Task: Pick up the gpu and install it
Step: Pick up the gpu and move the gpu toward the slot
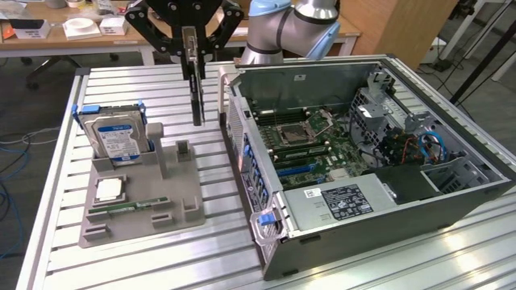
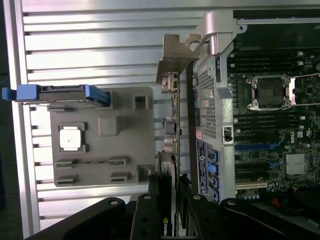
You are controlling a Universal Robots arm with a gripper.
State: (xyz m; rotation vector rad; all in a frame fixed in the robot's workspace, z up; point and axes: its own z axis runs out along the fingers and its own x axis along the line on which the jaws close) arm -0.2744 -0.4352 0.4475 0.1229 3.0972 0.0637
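arm (image 1: 278, 33): silver and blue links, bent at a joint just behind the fingers | wrist: aimed straight down | gripper (image 1: 193, 51): black linkage fingers (image 1: 157, 33) splayed wide above, tips drawn in | grip: pads clamped on both faces of the gpu (image 1: 196, 90), which hangs edge-on below the fingertips

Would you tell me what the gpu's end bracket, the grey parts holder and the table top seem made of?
The gpu's end bracket: bare stamped metal, matte silver sheen. The parts holder: probably plastic, uniform dull grey, moulded posts. The table top: likely aluminium, ribbed silvery slats catching glare.
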